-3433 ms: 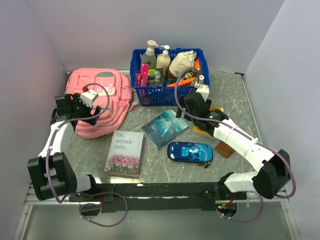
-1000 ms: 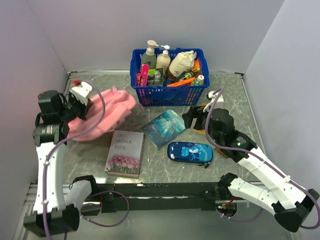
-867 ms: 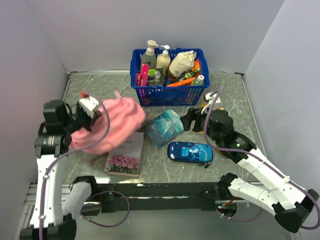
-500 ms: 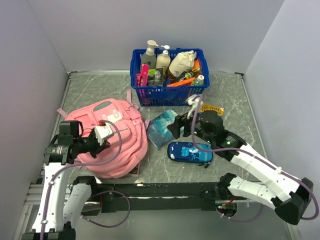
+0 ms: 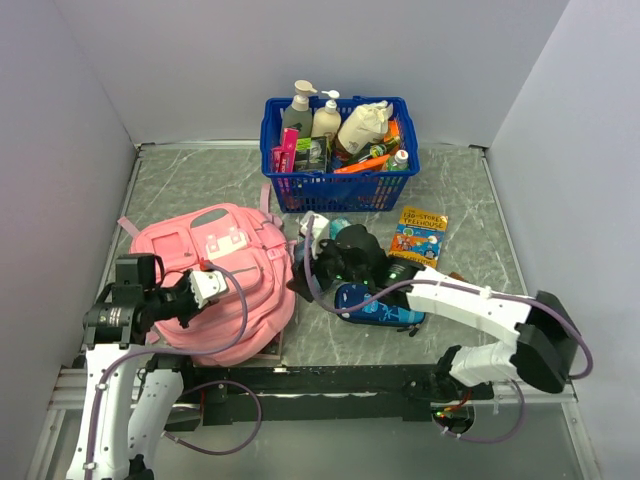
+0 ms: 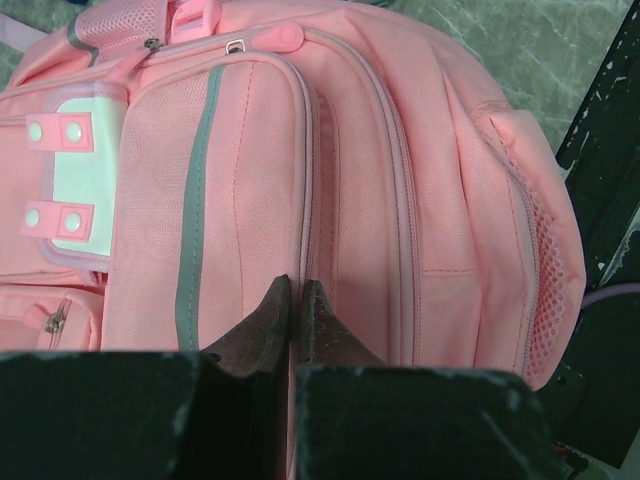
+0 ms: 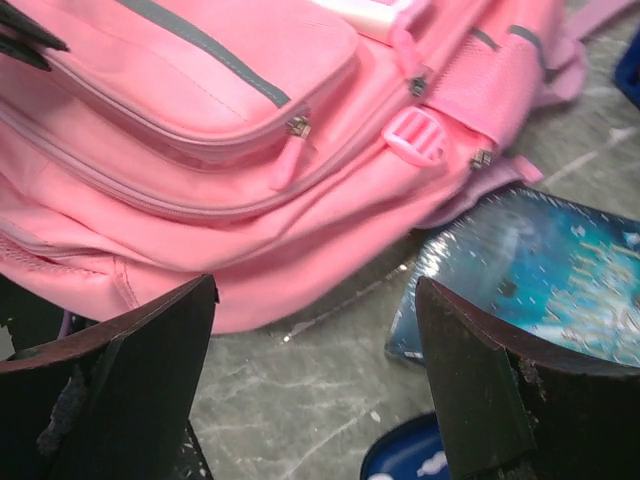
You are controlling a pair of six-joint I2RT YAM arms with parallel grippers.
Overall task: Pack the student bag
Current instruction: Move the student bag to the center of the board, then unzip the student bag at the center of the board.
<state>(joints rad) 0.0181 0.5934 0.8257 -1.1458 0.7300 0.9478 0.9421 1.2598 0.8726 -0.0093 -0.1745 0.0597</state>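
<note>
The student bag (image 5: 225, 265) is a large pink backpack lying front side up at the front left of the table. In the left wrist view its front pocket (image 6: 240, 190) and grey-white patch (image 6: 80, 180) fill the frame. My left gripper (image 5: 200, 298) rests on the bag's front and is shut, its tips (image 6: 296, 288) pinching the seam beside the pocket. My right gripper (image 5: 300, 277) hangs open just off the bag's right side, well above the table. Between its fingers (image 7: 315, 290) I see bare tabletop and the bag's lower edge (image 7: 250, 270), with nothing held.
A blue basket (image 5: 340, 190) of bottles and pens stands at the back centre. A teal book (image 7: 530, 270) lies under my right arm, and the blue pencil case (image 5: 385, 308) is in front of it. A colourful paperback (image 5: 420, 235) lies to the right.
My left gripper carried the bag from the back left forward and set it flat at the front left, over the flowered book. My right gripper swept left to the bag's right side.
</note>
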